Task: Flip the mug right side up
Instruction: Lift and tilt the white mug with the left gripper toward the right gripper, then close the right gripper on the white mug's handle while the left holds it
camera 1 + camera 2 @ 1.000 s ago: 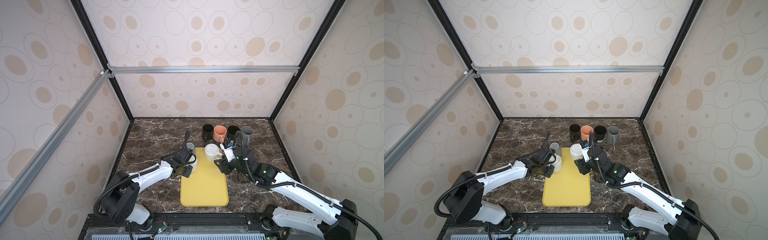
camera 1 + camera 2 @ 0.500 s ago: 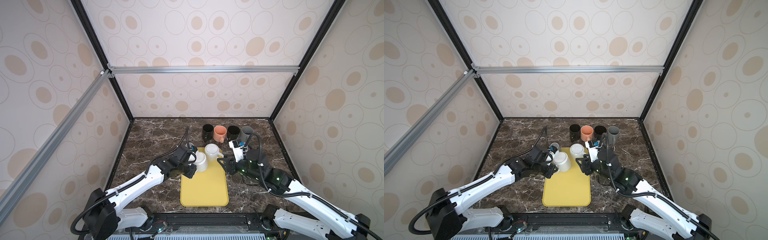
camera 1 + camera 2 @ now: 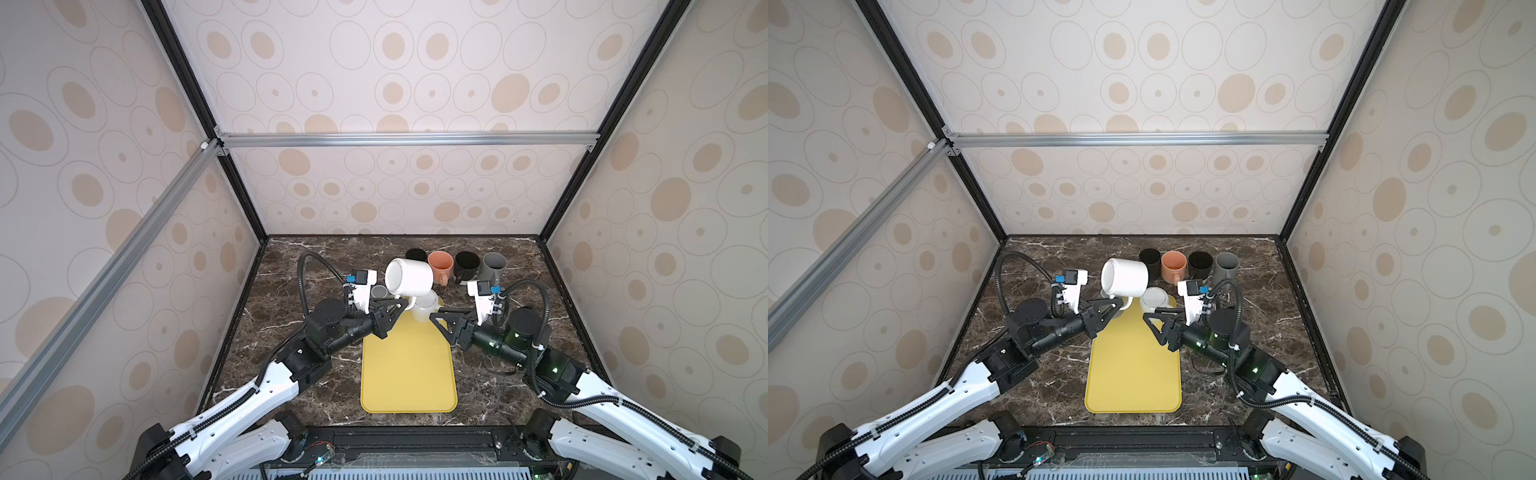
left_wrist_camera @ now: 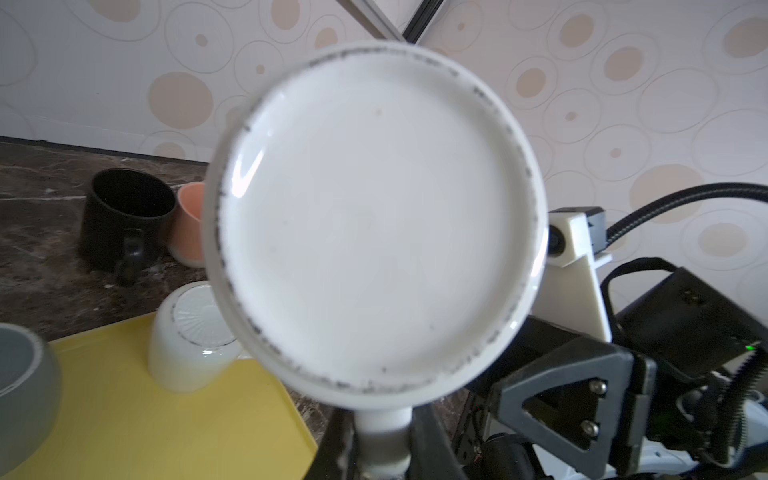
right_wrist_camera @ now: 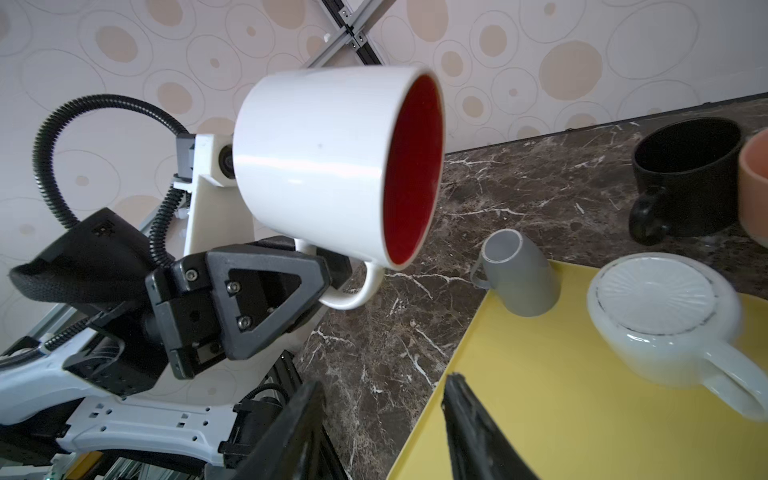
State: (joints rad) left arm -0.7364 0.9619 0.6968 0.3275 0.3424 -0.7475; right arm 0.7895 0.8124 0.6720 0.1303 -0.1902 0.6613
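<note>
Left tool [image 3: 400, 308] pinched closed, right tool [image 3: 437, 313] parted, both aloft.

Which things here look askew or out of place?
The white mug hangs sideways aloft, the left gripper shut on its handle. A pale cup sits upside down on the tray. The small grey cup looks tilted at the tray's corner.

Soft, even light fills the enclosure, bright on the pale walls [image 3: 415, 62] and dimmer on the dark marble tabletop [image 3: 365, 249], where shadows are faint; it seems to come from overhead. Both top views are sharp from centre to corners. In the left wrist view the white mug [image 4: 374, 216] looms close and slightly soft, with a glare streak on its base, and the grey cup [image 4: 20, 374] at the picture's edge is blurred. In the right wrist view the right gripper [image 5: 382, 386] is dark and out of focus.
</note>
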